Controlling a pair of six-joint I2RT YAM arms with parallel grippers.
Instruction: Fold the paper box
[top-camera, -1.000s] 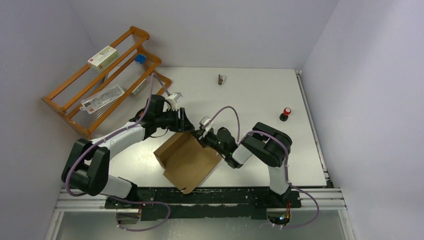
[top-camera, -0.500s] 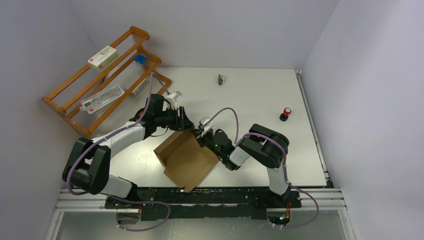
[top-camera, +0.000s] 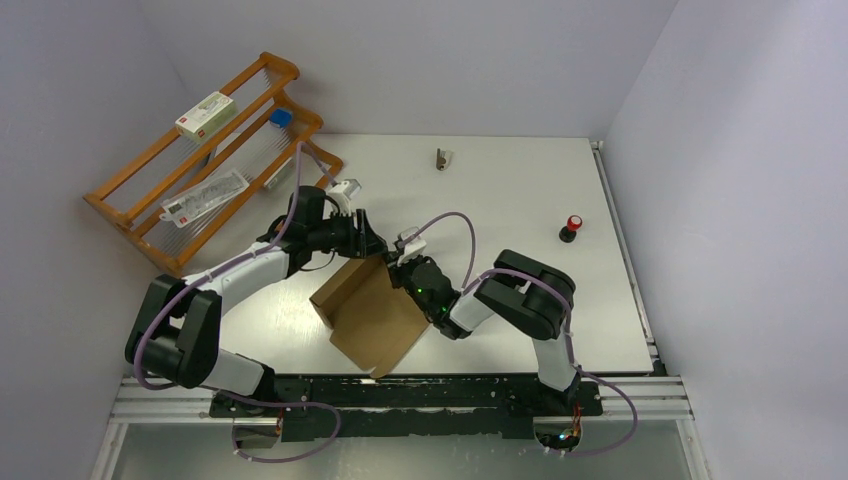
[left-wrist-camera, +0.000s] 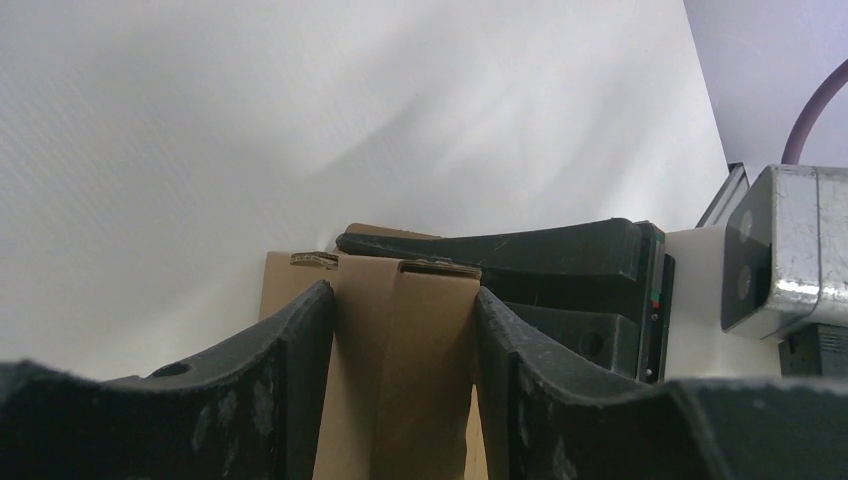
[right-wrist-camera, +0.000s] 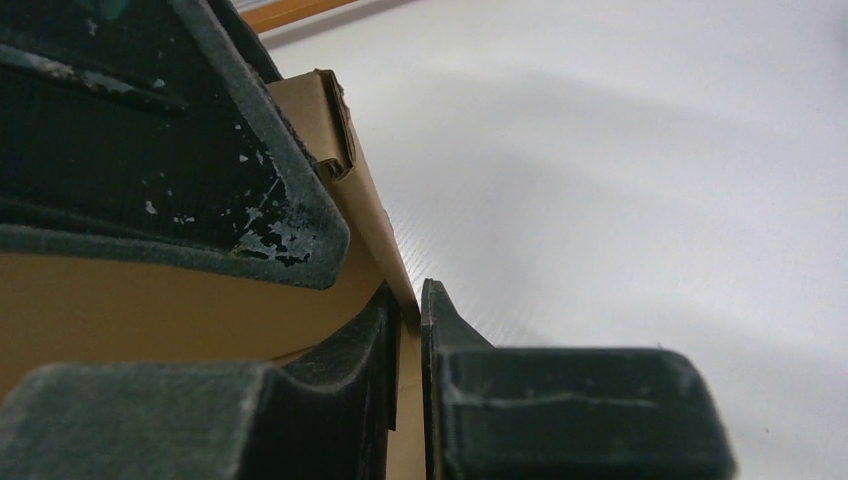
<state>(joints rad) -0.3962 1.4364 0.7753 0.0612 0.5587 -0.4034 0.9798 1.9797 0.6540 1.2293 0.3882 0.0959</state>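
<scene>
Right wrist: right gripper (right-wrist-camera: 411, 300) clamps paper box (top-camera: 375, 320) wall; left gripper (left-wrist-camera: 403, 300) straddles it, grip unclear. Keep wall upright w/ slow push.

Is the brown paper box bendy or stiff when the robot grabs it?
Probably bendy at its creases: the paper box is a thin sheet, which the right gripper pinches in a narrow gap. Likely light, since the left gripper holds a raised flap by its edge alone. Pushed, it may slide on the smooth table.
</scene>
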